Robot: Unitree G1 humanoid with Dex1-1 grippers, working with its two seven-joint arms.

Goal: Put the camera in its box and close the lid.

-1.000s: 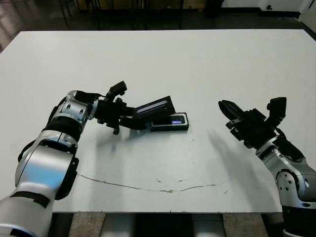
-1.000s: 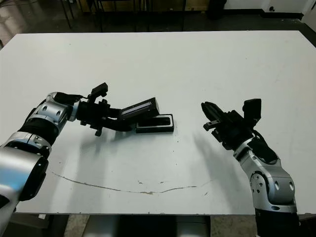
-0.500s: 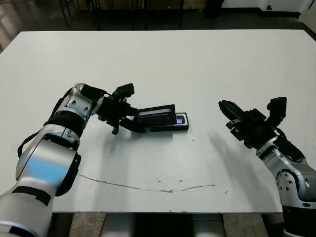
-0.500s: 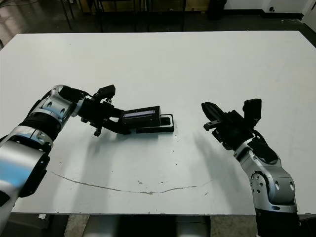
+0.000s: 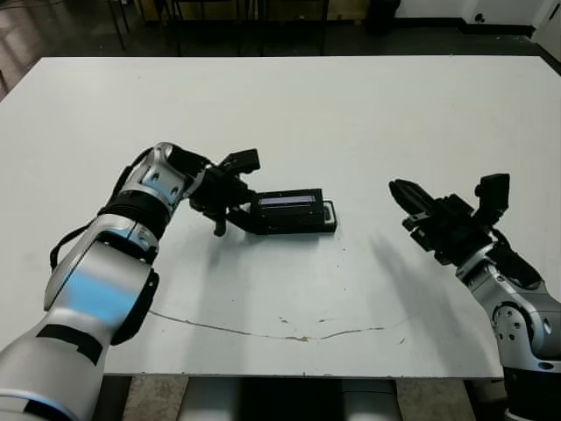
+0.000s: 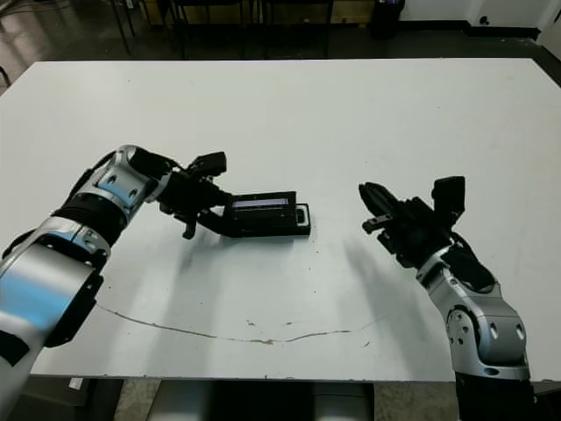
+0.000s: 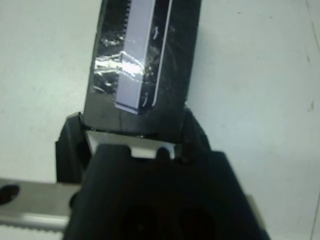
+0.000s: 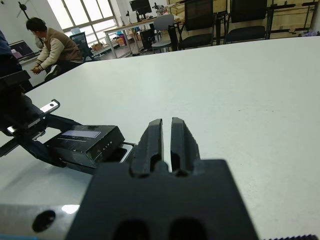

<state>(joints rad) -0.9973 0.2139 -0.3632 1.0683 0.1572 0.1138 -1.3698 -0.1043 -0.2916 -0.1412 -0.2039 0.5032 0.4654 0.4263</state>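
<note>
On our left, our left gripper (image 5: 238,203) grips the near-left end of the lid (image 5: 287,206), fingers clamped on it. The lid lies almost flat over the box (image 5: 328,215), its pale strip facing up and its long axis running left to right across the table (image 5: 351,114), straight out from our gripper. It does not yet cover the box squarely: at the box's right end a sliver of the white lining shows past the lid's edge. We cannot see the camera; we judge it is inside the box, under the lid, though nothing shows it outright.

What the closing turns on, as we read it, is that offset along the long axis: the lid sits a little left of where it belongs, so it wants sliding rightward, away from our left gripper, then pressing down.

Further right, well apart from the box, our right gripper (image 5: 447,215) hovers empty above the table, its two fingers pressed together. Our left arm is plainly the nearer one.
</note>
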